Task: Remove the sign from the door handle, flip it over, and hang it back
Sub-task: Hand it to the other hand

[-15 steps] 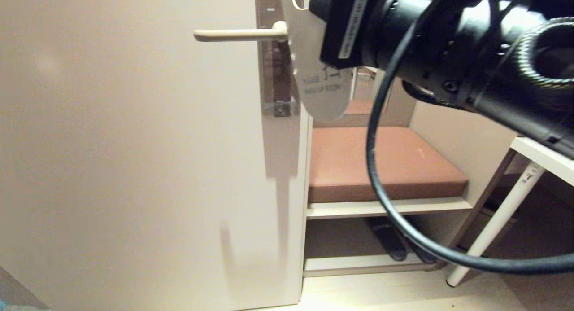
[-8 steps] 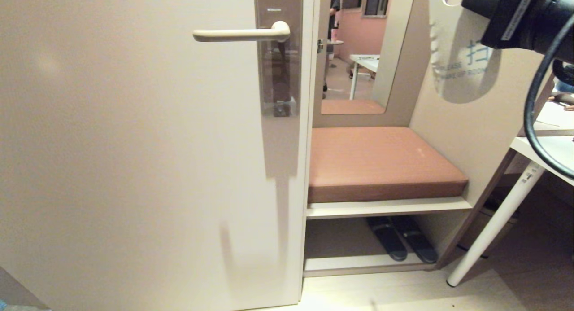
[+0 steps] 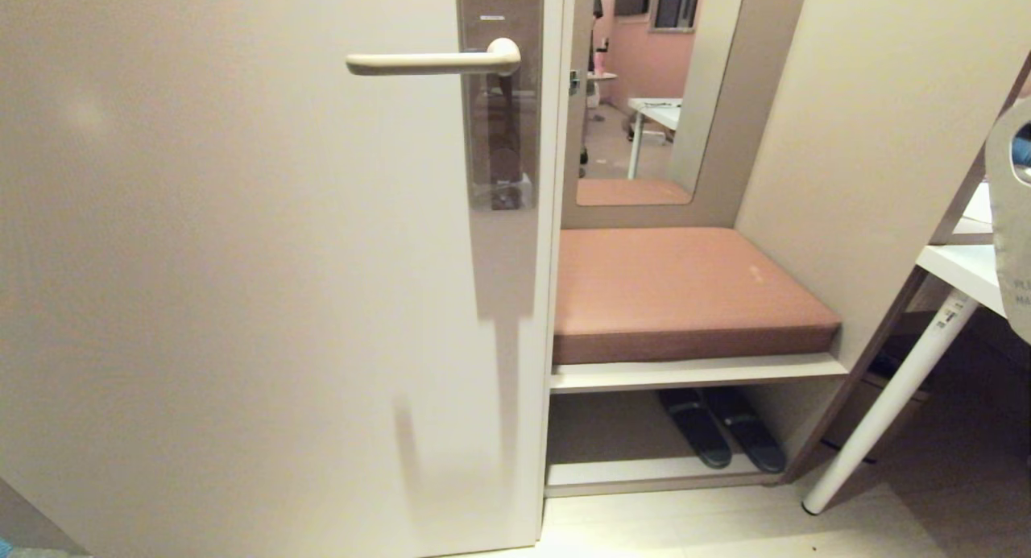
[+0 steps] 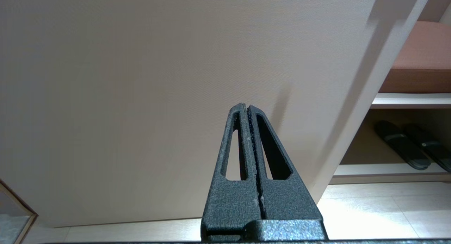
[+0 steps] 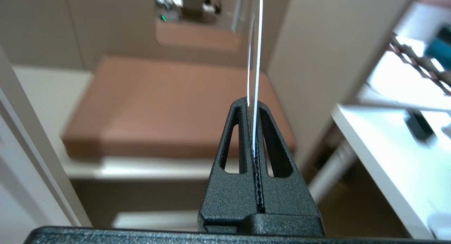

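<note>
- Moved far right now: the sign point(image 3: 1013, 220), well away from the door handle point(image 3: 431, 60).
- Right gripper point(image 5: 253, 106) pinches the sign's edge tight.
- Left gripper point(image 4: 247, 108) is closed, holding nothing.

The left claw point(image 4: 248, 108) has its two dark, textured fingers point(image 4: 232, 156) pressed together with nothing between them, pointing at the plain beige door point(image 4: 158, 71). Past the door's edge sits a brown cushion point(image 4: 417, 61) on a pale shelf point(image 4: 410, 100). A pair of dark slippers point(image 4: 408, 145) lies on the lower shelf beneath it, above the light floor point(image 4: 370, 216).
</note>
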You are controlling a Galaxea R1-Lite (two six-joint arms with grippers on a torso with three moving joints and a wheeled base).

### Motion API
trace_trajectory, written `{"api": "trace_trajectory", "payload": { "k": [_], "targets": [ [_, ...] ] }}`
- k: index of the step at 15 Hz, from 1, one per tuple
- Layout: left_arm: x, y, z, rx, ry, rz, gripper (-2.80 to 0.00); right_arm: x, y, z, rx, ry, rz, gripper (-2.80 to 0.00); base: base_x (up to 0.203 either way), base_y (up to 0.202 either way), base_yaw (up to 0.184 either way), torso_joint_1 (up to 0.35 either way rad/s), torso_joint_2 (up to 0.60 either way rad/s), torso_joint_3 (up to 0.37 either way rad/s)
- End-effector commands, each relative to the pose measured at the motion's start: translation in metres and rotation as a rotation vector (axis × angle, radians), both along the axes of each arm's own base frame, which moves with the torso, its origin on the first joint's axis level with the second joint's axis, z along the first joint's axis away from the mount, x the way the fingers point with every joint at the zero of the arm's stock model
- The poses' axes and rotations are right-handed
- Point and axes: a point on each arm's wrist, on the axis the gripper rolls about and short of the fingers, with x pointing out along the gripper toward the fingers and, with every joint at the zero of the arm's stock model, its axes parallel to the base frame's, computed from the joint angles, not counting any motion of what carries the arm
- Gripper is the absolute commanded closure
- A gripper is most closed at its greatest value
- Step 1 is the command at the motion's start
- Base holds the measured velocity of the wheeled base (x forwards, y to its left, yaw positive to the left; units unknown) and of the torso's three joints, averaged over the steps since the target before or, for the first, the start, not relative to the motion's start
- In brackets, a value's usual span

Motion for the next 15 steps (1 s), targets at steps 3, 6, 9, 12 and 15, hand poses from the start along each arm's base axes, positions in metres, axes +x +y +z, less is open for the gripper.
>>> {"api": "trace_trajectory", "payload": {
  "k": [3,6,9,12,15],
  "targets": [
    [0.000,0.000,0.000,-0.001,0.000,0.000,0.00,-0.065,-0.017,-0.051,-0.037,-0.010,-0.025,0.00,0.000,0.000,0.000,0.000,0.00,0.000],
    [0.000,0.000,0.000,-0.001,0.000,0.000,0.00,-0.089,-0.022,-0.090,-0.084,0.016,-0.027,0.00,0.000,0.000,0.000,0.000,0.00,0.000],
    [0.000,0.000,0.000,-0.001,0.000,0.000,0.00,-0.096,-0.025,-0.123,-0.097,0.076,-0.072,0.00,0.000,0.000,0.000,0.000,0.00,0.000],
    [0.000,0.000,0.000,-0.001,0.000,0.000,0.00,-0.114,-0.026,-0.153,-0.085,0.047,-0.071,0.00,0.000,0.000,0.000,0.000,0.00,0.000],
    [0.000,0.000,0.000,-0.001,0.000,0.000,0.00,-0.127,-0.022,-0.177,-0.081,0.000,0.043,0.00,0.000,0.000,0.000,0.000,0.00,0.000]
  ]
}}
